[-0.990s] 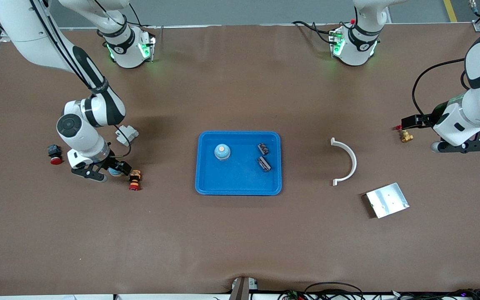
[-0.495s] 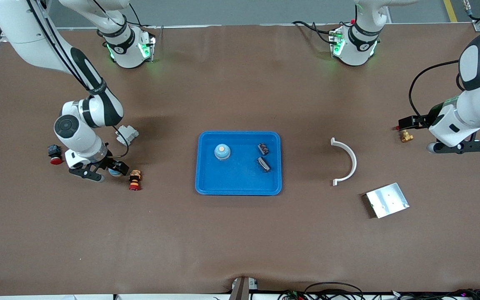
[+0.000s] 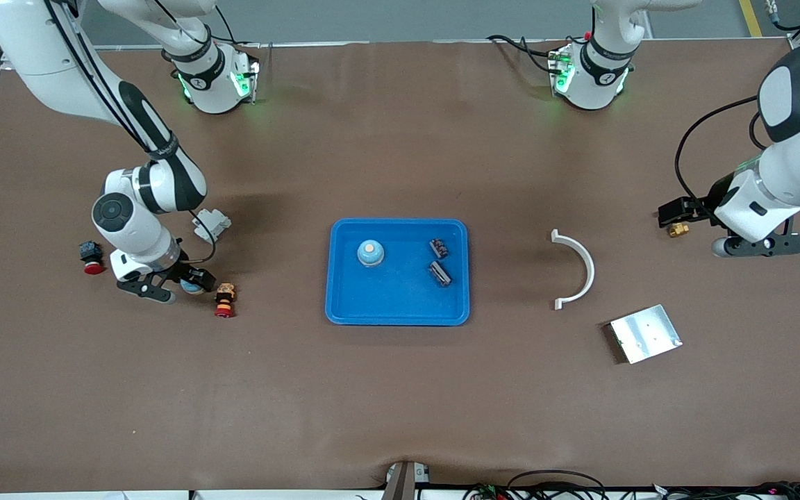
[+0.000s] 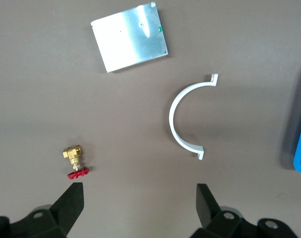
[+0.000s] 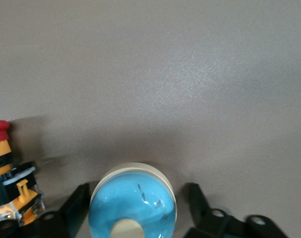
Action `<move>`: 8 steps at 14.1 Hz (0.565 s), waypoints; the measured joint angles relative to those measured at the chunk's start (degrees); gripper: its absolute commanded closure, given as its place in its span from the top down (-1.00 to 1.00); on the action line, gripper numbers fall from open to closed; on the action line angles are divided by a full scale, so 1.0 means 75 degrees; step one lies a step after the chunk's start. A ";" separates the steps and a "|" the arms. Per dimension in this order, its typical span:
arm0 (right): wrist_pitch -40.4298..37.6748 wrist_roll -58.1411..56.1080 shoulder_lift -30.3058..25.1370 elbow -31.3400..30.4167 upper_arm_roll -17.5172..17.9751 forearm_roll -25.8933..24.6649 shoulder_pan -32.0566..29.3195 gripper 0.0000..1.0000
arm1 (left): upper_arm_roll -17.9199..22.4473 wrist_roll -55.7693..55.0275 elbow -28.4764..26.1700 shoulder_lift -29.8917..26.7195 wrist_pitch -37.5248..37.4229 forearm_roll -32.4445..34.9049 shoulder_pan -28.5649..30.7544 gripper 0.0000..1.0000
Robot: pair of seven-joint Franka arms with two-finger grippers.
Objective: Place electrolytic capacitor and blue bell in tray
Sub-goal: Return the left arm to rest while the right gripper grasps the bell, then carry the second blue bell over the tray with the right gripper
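The bright blue tray (image 3: 400, 305) lies mid-table. In it stand a blue bell (image 3: 370, 253) and two dark electrolytic capacitors (image 3: 439, 247) (image 3: 440, 273). Toward the right arm's end of the table, a second blue bell (image 3: 192, 287) (image 5: 133, 203) sits on the mat. My right gripper (image 3: 176, 286) (image 5: 136, 191) is down around it. One finger (image 5: 76, 206) is at its rim and the other finger (image 5: 197, 198) stands a little apart from it. My left gripper (image 3: 768, 244) (image 4: 139, 203) hangs open and empty over bare mat at the left arm's end.
A red-and-orange push button (image 3: 224, 298) (image 5: 6, 168) stands right beside the bell. A black-and-red button (image 3: 91, 255) and a white connector (image 3: 211, 223) lie close by. Toward the left arm's end are a white curved clip (image 3: 577, 267) (image 4: 187, 116), a silver plate (image 3: 645, 333) (image 4: 129, 37) and a brass valve (image 3: 678, 229) (image 4: 76, 161).
The right gripper shifted slightly toward its end of the table and settled around the bell. The left arm drifted a little toward the tray.
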 measured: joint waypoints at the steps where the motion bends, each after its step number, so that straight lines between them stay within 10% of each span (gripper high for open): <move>1: -0.0004 0.0005 -0.0028 0.0003 0.0011 0.0000 0.0000 -1.00 | 0.0004 -0.0009 -0.0120 -0.0145 0.0063 0.0000 0.0000 1.00; 8: -0.1264 0.0733 -0.0233 0.0347 0.0154 0.0000 0.0183 -1.00 | -0.0039 -0.0012 -0.0038 -0.0897 -0.0206 0.0000 0.0000 1.00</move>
